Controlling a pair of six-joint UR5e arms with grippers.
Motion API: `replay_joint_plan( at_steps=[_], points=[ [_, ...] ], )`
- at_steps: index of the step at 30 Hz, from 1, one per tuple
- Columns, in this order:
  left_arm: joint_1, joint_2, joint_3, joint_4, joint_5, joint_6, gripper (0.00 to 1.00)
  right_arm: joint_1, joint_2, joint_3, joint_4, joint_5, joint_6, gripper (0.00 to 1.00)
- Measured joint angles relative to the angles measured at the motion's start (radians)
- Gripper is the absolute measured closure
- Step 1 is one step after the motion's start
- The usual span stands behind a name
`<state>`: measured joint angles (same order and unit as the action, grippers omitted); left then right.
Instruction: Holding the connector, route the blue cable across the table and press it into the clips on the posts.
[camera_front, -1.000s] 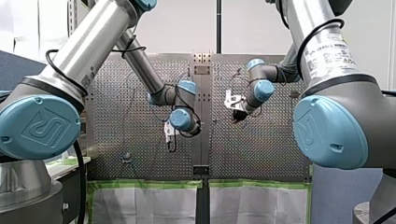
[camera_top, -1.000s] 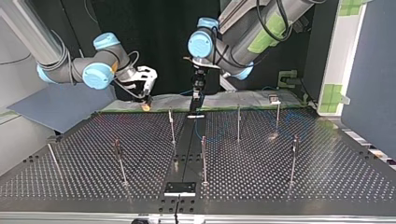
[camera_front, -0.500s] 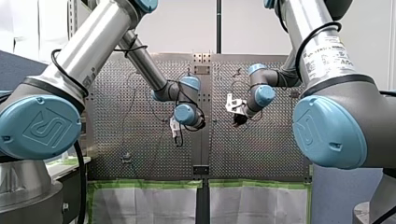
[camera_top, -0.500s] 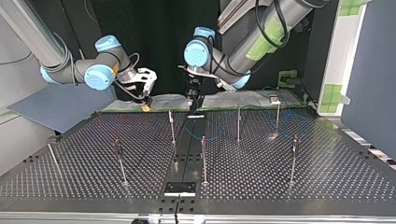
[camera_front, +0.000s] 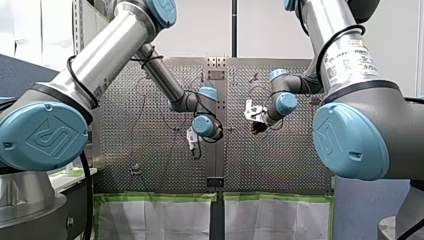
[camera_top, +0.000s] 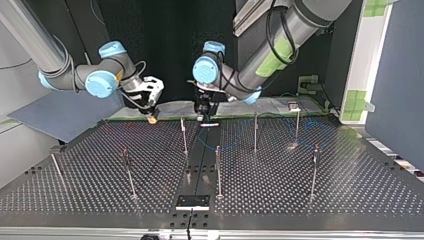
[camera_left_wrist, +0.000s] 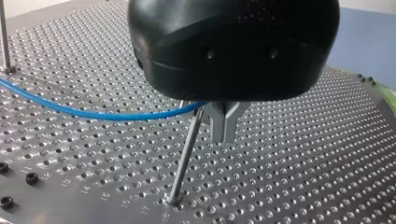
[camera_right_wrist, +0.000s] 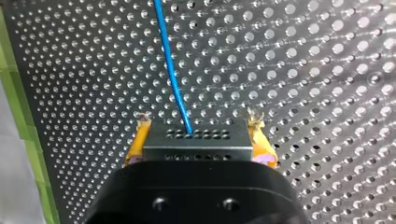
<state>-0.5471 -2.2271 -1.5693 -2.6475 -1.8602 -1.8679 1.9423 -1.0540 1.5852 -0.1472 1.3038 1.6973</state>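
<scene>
1. Right end effector (camera_right_wrist: 199, 127): yellow pads (camera_right_wrist: 137, 142) clamped on the two sides of the connector (camera_right_wrist: 198, 142). The blue cable (camera_right_wrist: 172, 79) leaves the connector's front face and runs out over the desk (camera_right_wrist: 327, 70). Probable purpose: anchoring the cable's end while the rest is routed.
2. Left end effector (camera_left_wrist: 224, 126): metal fingers narrow, apparently pinching the blue cable, just beside a post (camera_left_wrist: 186, 156). Probable purpose: steering the cable toward that post's clip.
3. Rest of the cable: loose curves on the desk among the posts (camera_top: 255, 131) at the top view's right. None appears seated in a clip.
4. Obscured: the left end effector's housing hides the post's top and the exact pinch. The clips are too small to make out. The cable cannot be traced between the two end effectors.
</scene>
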Motion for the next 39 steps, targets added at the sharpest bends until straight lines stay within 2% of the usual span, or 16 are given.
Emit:
replay_joint_plan(
  at_steps=[9, 18, 28, 33, 35, 36, 38, 39],
  points=[
    [0.008, -0.051, 0.057, -0.021, -0.004, 0.0, 1.0, -0.02, 0.019, -0.011, -0.005, 0.001, 0.005, 1.0],
    [0.038, -0.054, 0.109, -0.037, -0.004, 0.004, 1.0, -0.034, 0.038, -0.021, -0.027, 0.0, 0.01, 1.0],
    [0.072, -0.055, 0.145, -0.059, 0.011, 0.007, 1.0, -0.055, 0.043, -0.057, -0.032, -0.001, 0.017, 1.0],
    [0.079, -0.055, 0.16, -0.077, 0.012, 0.009, 0.9, -0.063, 0.045, -0.072, -0.032, -0.003, 0.018, 1.0],
    [0.08, -0.055, 0.163, -0.084, 0.012, 0.013, 0.75, -0.067, 0.046, -0.075, -0.033, -0.005, 0.018, 1.0],
    [0.08, -0.055, 0.163, -0.087, 0.012, 0.014, 0.75, -0.068, 0.046, -0.076, -0.033, -0.006, 0.018, 1.0],
    [0.08, -0.055, 0.164, -0.092, 0.012, 0.016, 0.5, -0.071, 0.047, -0.077, -0.034, -0.009, 0.018, 1.0],
    [0.079, -0.055, 0.164, -0.096, 0.012, 0.017, 0.5, -0.073, 0.047, -0.077, -0.035, -0.01, 0.018, 1.0]
  ],
)
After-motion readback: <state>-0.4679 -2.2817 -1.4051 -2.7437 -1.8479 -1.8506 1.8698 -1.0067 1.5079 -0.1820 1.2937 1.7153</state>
